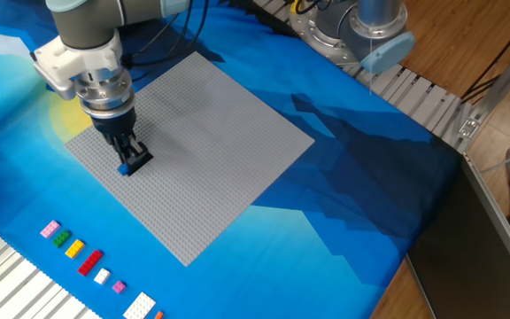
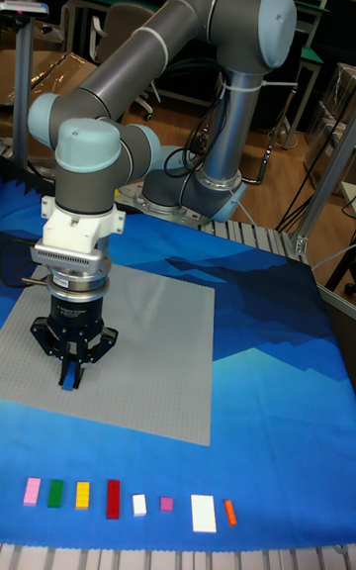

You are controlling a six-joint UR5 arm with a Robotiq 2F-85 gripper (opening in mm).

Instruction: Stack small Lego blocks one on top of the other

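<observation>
My gripper [image 1: 129, 164] points straight down over the left part of the grey baseplate [image 1: 220, 151], with its fingertips at the plate's surface. Its fingers are shut on a small blue Lego block [image 1: 127, 169], which pokes out below the tips. A flat dark shape [image 1: 142, 159] lies right against the fingers; it may be the black block, but I cannot separate it from the fingers. In the tall fixed view the gripper [image 2: 69, 375] pinches the blue block [image 2: 68, 383] on the baseplate [image 2: 158, 352]; no black block shows there.
A row of loose bricks lies on the blue cloth near the front edge: pink [image 1: 50, 229], green [image 1: 60, 238], yellow [image 1: 74, 248], red [image 1: 90, 261], then small white and purple ones. My own base [image 1: 361, 27] stands at the back right. Metal rails [image 1: 423, 97] border the table.
</observation>
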